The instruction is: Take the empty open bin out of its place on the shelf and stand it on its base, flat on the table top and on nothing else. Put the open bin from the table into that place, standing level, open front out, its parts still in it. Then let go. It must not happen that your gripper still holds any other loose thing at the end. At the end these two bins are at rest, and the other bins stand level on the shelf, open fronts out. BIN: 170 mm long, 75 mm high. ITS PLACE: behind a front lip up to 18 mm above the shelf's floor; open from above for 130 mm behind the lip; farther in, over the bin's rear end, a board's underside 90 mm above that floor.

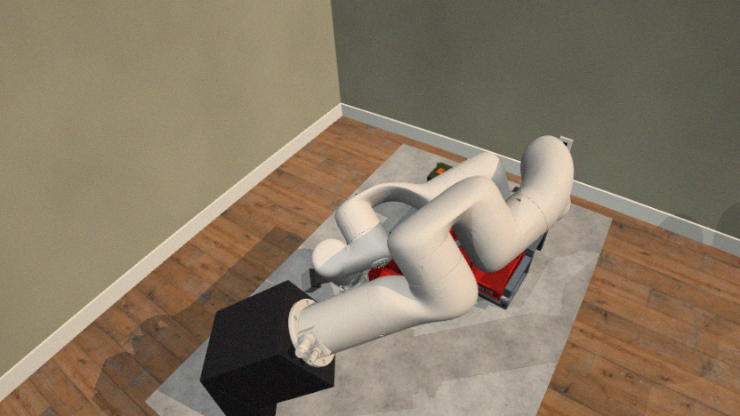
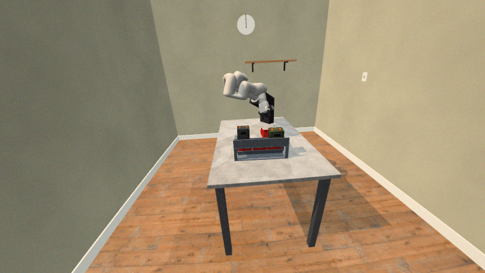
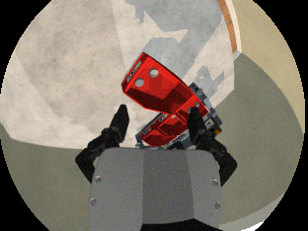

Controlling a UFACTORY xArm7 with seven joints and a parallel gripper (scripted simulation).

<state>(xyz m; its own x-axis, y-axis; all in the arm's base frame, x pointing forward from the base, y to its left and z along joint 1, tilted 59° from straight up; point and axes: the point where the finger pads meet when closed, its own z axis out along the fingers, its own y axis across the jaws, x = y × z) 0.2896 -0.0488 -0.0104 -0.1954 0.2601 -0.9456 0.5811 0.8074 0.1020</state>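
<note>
A red open bin (image 3: 165, 91) (image 1: 382, 272) (image 2: 263, 132) stands on the table in front of the shelf. Two round grey spots show in it in the wrist view; I cannot tell whether they are parts. Red bins (image 3: 157, 138) (image 1: 491, 282) (image 2: 259, 148) sit side by side in the grey shelf (image 1: 510, 295) (image 2: 261, 142). The arm hides much of them, and I cannot tell which is empty. My gripper (image 3: 158, 113) is open with nothing between its fingers. It hangs high, back from the table bin, with the bin between the fingertips only in line of sight.
A dark box (image 2: 243, 133) and an olive box (image 2: 276, 133) (image 1: 439, 171) with orange marks stand on top of the shelf. The grey table (image 2: 271, 172) extends around the shelf. The black arm mount (image 1: 258, 341) is at the table's other end. The folded arm covers the middle in the top view.
</note>
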